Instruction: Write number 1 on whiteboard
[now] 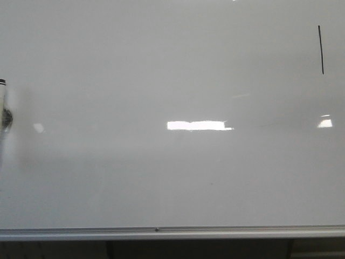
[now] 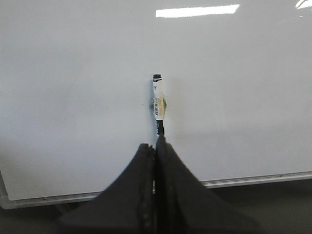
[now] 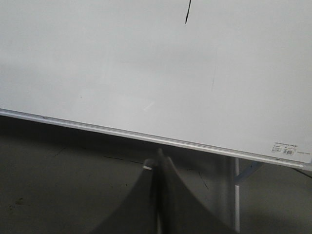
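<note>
The whiteboard [image 1: 161, 70] fills the front view, glossy, with bright light reflections. The number 1 [image 1: 321, 49] is a thin black, nearly vertical stroke at its upper right; its lower end [image 3: 187, 12] shows in the right wrist view. A white marker pen [image 2: 158, 102] with black ends rests on the whiteboard [image 2: 73, 97] just beyond my left gripper [image 2: 156, 145], which is shut with nothing seen between its fingers. The front view catches the pen [image 1: 2, 94] at its left edge. My right gripper [image 3: 159, 156] is shut and empty, below the whiteboard's [image 3: 97, 63] rail, over dark floor.
A silver rail [image 1: 161, 232] runs along the board's bottom edge. A small label [image 3: 285, 147] sits on the board's lower corner, and a metal stand leg [image 3: 237, 195] drops below it. Neither arm shows in the front view.
</note>
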You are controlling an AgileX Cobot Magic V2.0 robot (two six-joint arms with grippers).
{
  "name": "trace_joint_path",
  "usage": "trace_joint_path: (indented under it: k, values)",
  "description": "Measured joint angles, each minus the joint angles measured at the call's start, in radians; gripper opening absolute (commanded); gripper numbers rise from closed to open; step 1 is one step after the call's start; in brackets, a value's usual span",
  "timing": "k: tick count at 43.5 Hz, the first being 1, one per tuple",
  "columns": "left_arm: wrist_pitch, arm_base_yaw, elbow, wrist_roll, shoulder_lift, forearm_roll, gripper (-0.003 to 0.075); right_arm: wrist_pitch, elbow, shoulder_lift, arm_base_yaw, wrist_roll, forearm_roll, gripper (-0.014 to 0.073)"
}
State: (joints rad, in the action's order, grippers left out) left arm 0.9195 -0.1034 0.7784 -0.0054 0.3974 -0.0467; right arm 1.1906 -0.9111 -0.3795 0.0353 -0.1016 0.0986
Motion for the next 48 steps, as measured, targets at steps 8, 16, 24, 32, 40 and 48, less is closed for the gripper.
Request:
trace_joint_path:
  k: [8, 16, 24, 32, 40, 48]
  values:
    - [-0.04, 0.01, -0.042, 0.0, -0.037, 0.0, -0.002, 0.0, 0.0, 0.0, 0.0, 0.0, 0.0, -0.0069]
    - [-0.219, 0.096, -0.231, 0.0, -0.19, -0.002, -0.002, 0.0, 0.0, 0.0, 0.0, 0.0, 0.002, -0.0069]
    - [-0.406, 0.174, -0.45, 0.0, -0.325, 0.033, -0.002, 0.0, 0.0, 0.0, 0.0, 0.0, 0.002, -0.0069]
    - [-0.607, 0.179, -0.648, 0.0, -0.378, 0.081, -0.002, 0.0, 0.0, 0.0, 0.0, 0.0, 0.002, -0.0069]
    - [-0.815, 0.18, -0.789, 0.0, -0.403, 0.062, -0.002, 0.0, 0.0, 0.0, 0.0, 0.0, 0.002, -0.0069]
    - [-0.919, 0.189, -0.787, 0.0, -0.403, 0.033, -0.002, 0.0, 0.0, 0.001, 0.0, 0.002, 0.002, -0.0069]
